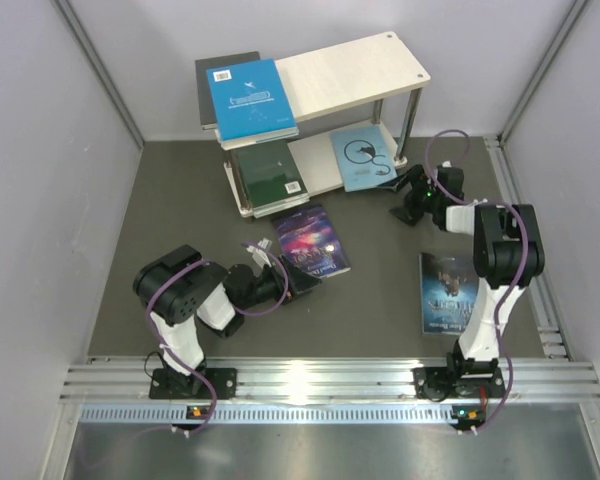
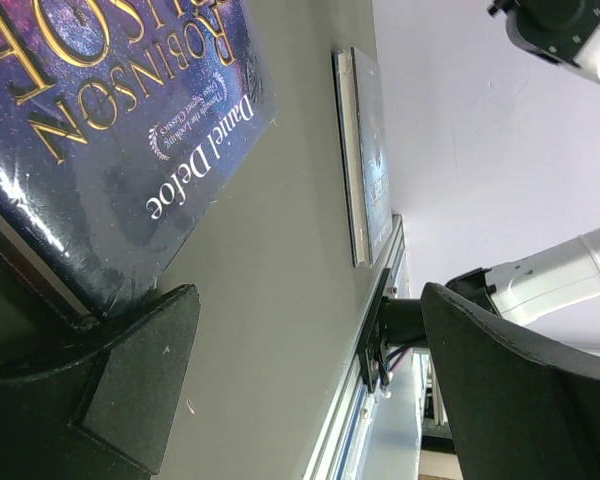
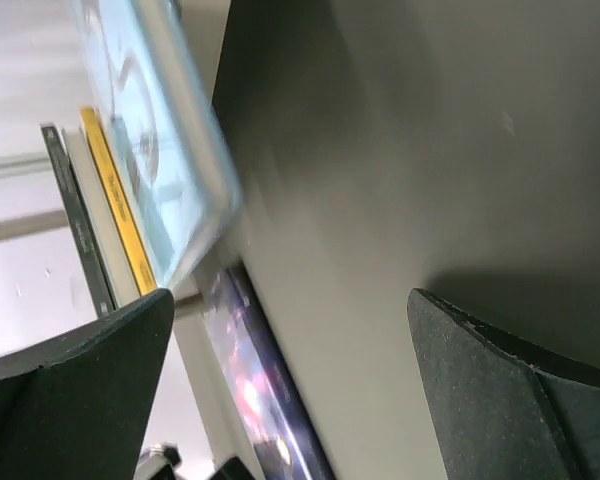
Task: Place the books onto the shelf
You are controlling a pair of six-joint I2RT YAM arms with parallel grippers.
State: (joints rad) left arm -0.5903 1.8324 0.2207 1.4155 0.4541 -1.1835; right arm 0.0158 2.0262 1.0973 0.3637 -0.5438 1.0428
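The shelf stands at the back. A bright blue book lies on a dark one on its top board. Dark green books and a light blue book lie on the lower board. A purple starry book lies flat on the table, and in the left wrist view this purple book has its near corner beside one finger. My left gripper is open with nothing between its tips. My right gripper is open and empty, low beside the light blue book. A dark blue book lies by the right arm.
The grey mat is walled in by white panels at the left, back and right. An aluminium rail runs along the near edge by both arm bases. A yellow spine shows among the shelved books in the right wrist view.
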